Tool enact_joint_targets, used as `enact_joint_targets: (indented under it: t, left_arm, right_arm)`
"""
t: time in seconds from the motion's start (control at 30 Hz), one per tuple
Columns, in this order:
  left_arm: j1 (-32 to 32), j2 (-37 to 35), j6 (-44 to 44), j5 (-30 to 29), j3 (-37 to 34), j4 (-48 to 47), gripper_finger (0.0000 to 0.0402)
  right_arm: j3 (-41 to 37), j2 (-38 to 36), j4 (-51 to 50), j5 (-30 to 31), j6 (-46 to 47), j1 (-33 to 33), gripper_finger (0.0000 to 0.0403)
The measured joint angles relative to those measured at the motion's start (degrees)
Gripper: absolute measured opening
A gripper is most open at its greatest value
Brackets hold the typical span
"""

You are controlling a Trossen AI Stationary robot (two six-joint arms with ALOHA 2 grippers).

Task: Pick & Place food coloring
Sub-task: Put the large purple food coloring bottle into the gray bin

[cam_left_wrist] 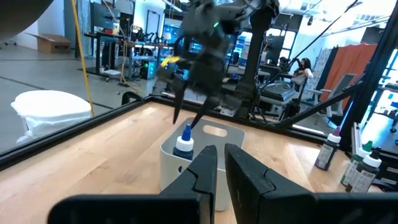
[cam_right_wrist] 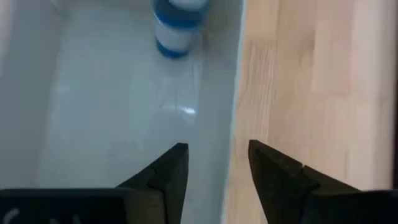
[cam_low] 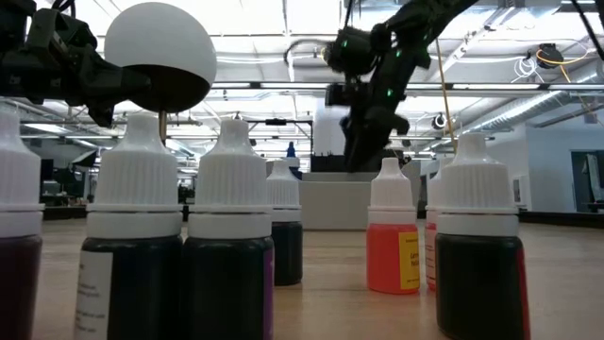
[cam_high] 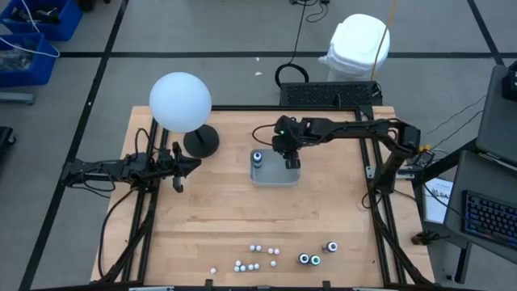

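The food coloring bottles [cam_high: 257,252], tiny and white-capped, stand scattered by the table's near edge. Three dark round jars [cam_high: 315,257] stand to their right. In the low view the bottles [cam_low: 226,236] fill the foreground. One blue bottle [cam_high: 257,158] stands upright in the grey tray [cam_high: 275,176] at mid-table; it also shows in the right wrist view [cam_right_wrist: 179,25]. My right gripper [cam_right_wrist: 214,162] hangs open above the tray's right part, its fingers on either side of the tray's wall [cam_right_wrist: 217,124], touching nothing. My left gripper [cam_left_wrist: 221,155] waits at the table's left, fingers nearly together, pointing at the tray.
A white globe lamp [cam_high: 180,101] on a black round base [cam_high: 200,141] stands at the far left, beside my left arm. Bare wood lies between the tray and the bottles. A black frame [cam_high: 376,186] borders the table, with a keyboard [cam_high: 485,218] beyond its right edge.
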Motion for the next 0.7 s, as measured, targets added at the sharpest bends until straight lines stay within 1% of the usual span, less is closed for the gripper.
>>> enact_joint_targets:
  t: [0.07, 0.17, 0.3, 0.37, 0.43, 0.5, 0.7]
  left_arm:
    - [0.0, 0.0, 0.0, 0.0, 0.0, 0.0, 0.0037]
    - [0.0, 0.0, 0.0, -0.1, 0.0, 0.0, 0.0037]
    - [0.0, 0.0, 0.0, -0.2, 0.0, 0.2, 0.0037]
    - [0.0, 0.0, 0.0, -0.2, 0.0, 0.5, 0.0037]
    - [0.0, 0.0, 0.0, -0.2, 0.0, 1.1, 0.0037]
    - [0.0, 0.0, 0.0, -0.2, 0.0, 1.7, 0.0037]
    - [0.0, 0.0, 0.0, -0.2, 0.0, 1.7, 0.0037]
  right_arm:
    - [0.0, -2.6, 0.1, 0.5, 0.1, 1.8, 0.0166]
    - [0.1, -7.6, 0.0, 3.1, 1.5, 6.5, 0.0172]
    - [0.1, -14.2, -1.5, 7.1, 3.5, 15.7, 0.0174]
    - [0.2, -17.3, -2.3, 10.5, 6.2, 21.0, 0.0172]
    - [0.2, -19.8, -3.7, 13.6, 11.0, 26.0, 0.0169]
    - [0.2, -21.8, -6.8, 14.9, 17.2, 30.5, 0.0166]
    - [0.2, -24.8, -18.0, 15.0, 33.4, 42.3, 0.0161]
